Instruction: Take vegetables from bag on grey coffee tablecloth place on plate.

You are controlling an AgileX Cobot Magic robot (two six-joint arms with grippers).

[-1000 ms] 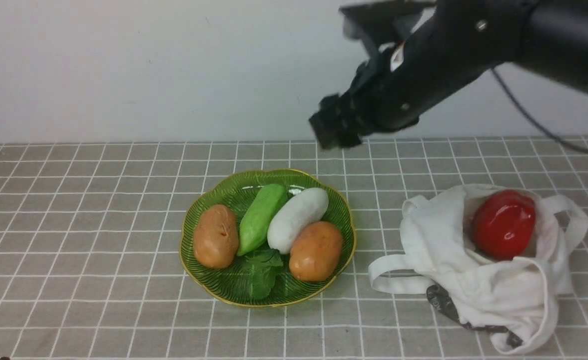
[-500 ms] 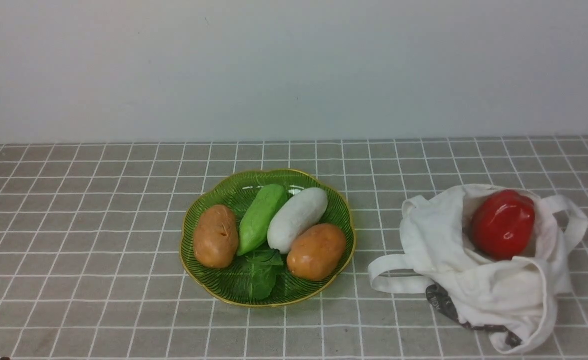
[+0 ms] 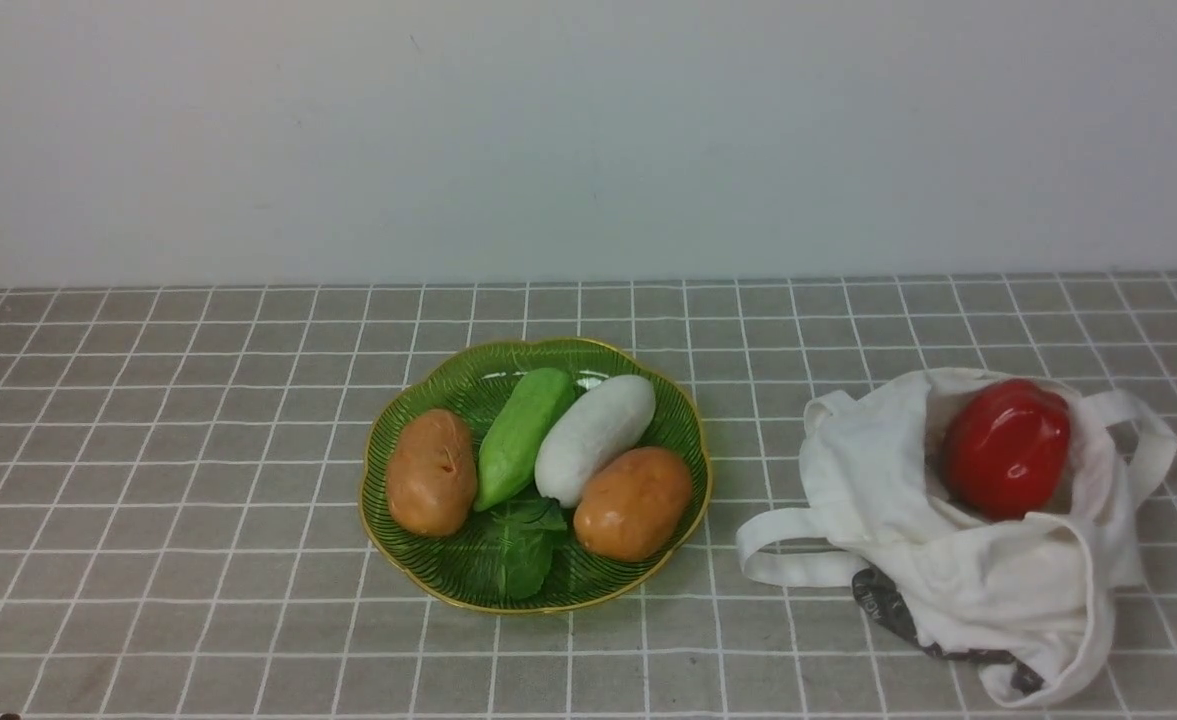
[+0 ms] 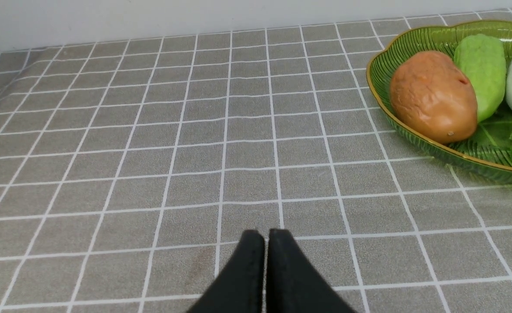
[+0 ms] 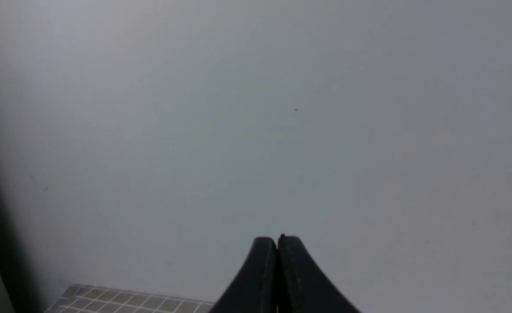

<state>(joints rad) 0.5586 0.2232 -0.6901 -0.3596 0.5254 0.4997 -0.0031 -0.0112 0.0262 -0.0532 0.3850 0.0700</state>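
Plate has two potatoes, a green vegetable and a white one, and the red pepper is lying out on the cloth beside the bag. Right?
Not quite. The red pepper sits inside the open bag, not on the cloth, as the front view shows. The plate does hold two potatoes, a green vegetable and a white one.

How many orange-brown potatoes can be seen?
2, both on the plate: the left potato beside the green vegetable, the right potato toward the bag, which may hide more.
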